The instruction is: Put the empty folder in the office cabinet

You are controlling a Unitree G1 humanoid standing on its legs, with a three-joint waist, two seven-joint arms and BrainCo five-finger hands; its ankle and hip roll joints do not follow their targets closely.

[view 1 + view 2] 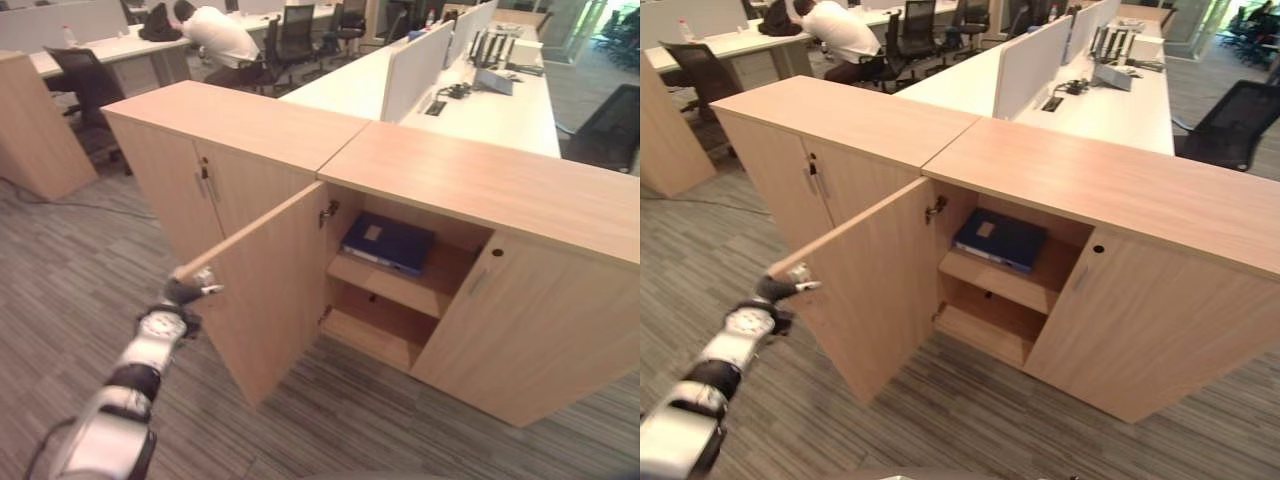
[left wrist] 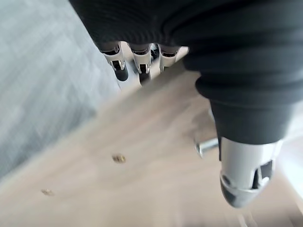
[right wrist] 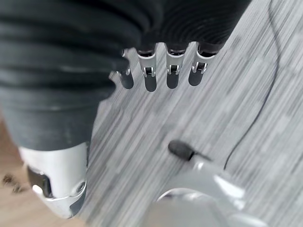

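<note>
Touching the open cabinet door (image 1: pixel 262 290), the left hand (image 1: pixel 185 292) rests relaxed fingers on its outer top corner, at lower left.
Right hand (image 3: pixel 156 71) hangs relaxed over grey carpet (image 3: pixel 227 90). Blue folder (image 1: pixel 388 243) lies flat on the cabinet's (image 1: pixel 480 190) upper shelf, centre frame, long axis running left to right; its back edge is hidden in shadow.

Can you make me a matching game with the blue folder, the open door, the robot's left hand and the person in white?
Things:
1. blue folder
2. open cabinet door
3. left hand
4. person in white

Places or states:
A. at the door's outer edge
B. lying on the upper shelf inside the cabinet
C. bent over a desk in the background
D. swung out toward the carpet

Pairs: 1-B, 2-D, 3-A, 4-C
</note>
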